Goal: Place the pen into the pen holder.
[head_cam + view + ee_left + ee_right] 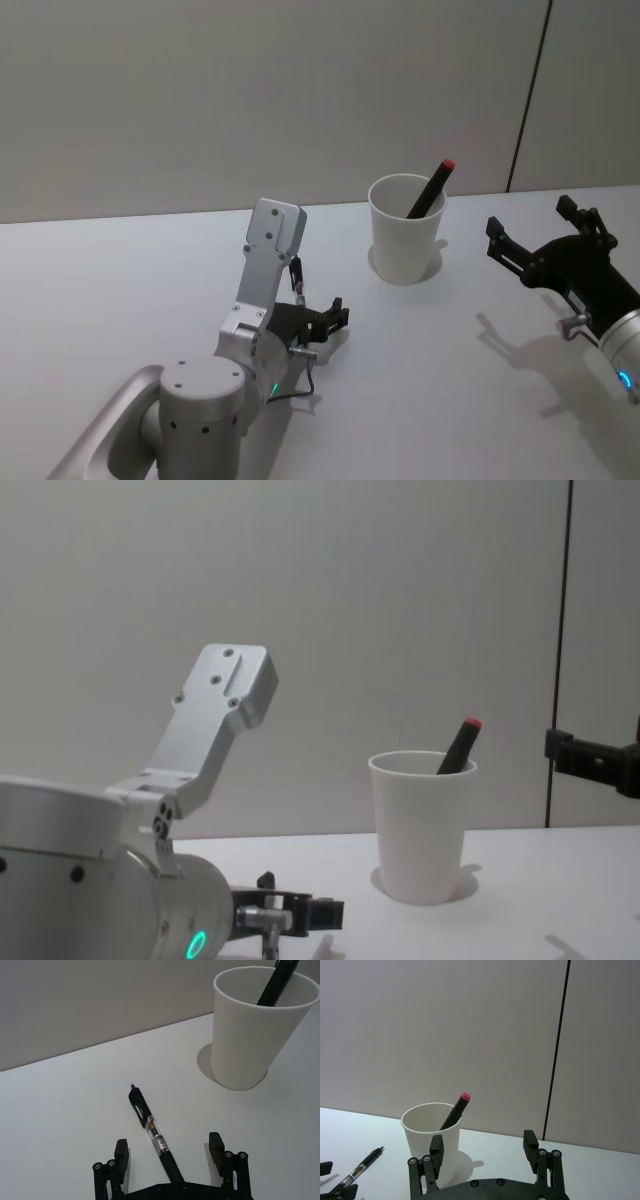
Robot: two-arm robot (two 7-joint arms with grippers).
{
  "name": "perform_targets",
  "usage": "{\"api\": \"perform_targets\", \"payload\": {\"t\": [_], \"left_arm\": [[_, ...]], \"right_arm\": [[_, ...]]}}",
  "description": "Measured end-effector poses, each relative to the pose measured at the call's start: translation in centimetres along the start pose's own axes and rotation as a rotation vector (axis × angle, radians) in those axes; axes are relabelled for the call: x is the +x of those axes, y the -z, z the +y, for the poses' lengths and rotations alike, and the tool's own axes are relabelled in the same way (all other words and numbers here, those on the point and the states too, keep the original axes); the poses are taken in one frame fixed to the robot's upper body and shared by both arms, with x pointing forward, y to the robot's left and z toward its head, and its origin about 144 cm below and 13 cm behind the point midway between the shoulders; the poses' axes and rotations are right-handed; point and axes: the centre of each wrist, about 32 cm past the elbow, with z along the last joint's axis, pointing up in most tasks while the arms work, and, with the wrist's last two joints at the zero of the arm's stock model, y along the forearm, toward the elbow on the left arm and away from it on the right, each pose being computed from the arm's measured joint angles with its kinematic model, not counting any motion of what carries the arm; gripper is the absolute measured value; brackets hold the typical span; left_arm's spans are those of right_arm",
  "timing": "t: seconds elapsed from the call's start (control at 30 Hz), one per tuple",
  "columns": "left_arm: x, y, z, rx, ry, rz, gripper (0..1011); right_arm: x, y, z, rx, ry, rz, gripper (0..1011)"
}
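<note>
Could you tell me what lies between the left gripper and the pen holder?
Bare table, in the left wrist view. The black pen lies between the fingers of the open left gripper, angled away from the pen holder.

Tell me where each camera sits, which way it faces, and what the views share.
Head: high, looking down on the table; left gripper and right gripper show.
Chest: low, facing across at the pen holder side-on; left arm looms large.
Left wrist: behind its open fingers, above the lying pen.
Right wrist: behind its open fingers, facing the pen holder.
Shared: all show the pen holder with the red-capped pen.
</note>
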Motion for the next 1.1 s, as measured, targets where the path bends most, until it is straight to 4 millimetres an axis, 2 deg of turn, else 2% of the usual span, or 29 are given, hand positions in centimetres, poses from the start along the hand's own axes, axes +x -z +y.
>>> {"api": "perform_targets", "payload": {"t": [1.1], "left_arm": [[-0.61, -0.79, -0.48, 0.075, -0.046, -0.049, 1001]], "right_arm": [[0.0, 0.0, 0.0, 0.0, 0.0, 0.0, 1002]]}}
